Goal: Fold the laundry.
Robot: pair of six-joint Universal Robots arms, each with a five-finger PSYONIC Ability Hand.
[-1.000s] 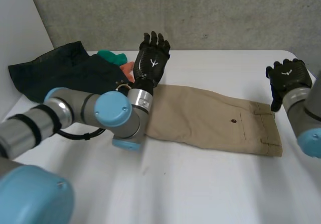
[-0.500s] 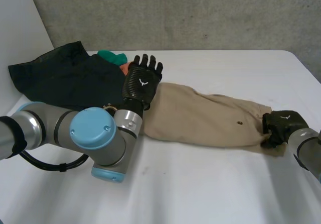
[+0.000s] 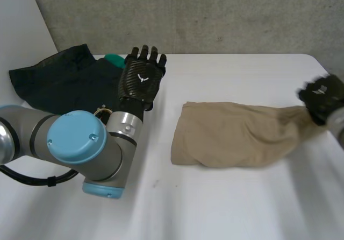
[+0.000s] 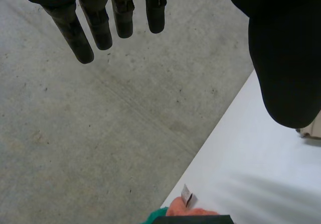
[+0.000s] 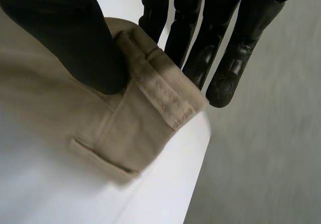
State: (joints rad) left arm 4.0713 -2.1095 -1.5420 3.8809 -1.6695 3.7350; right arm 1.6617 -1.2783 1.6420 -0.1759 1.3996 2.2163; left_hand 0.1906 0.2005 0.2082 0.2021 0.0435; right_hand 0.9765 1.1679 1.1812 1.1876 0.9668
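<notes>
Tan shorts (image 3: pixel 236 135) lie bunched on the white table (image 3: pixel 226 207), stretched toward the right edge. My right hand (image 3: pixel 322 96) holds their waistband end lifted at the far right. In the right wrist view the waistband (image 5: pixel 160 96) is pinched between the thumb (image 5: pixel 75 38) and the fingers (image 5: pixel 200 38). My left hand (image 3: pixel 141 79) hovers raised at the back left with straight, spread fingers (image 4: pixel 100 28) and holds nothing. It is well apart from the shorts.
A dark garment (image 3: pixel 59 81) lies heaped at the back left of the table, with a teal piece (image 3: pixel 114 60) and an orange piece (image 4: pixel 193 209) beside it. My left arm (image 3: pixel 80 148) lies across the table's left front. A grey wall (image 3: pixel 215 14) stands behind.
My right hand came down onto the waistband, closed on it and has pulled the shorts to the right, bunching them. My left hand stayed raised and drew back to the left.
</notes>
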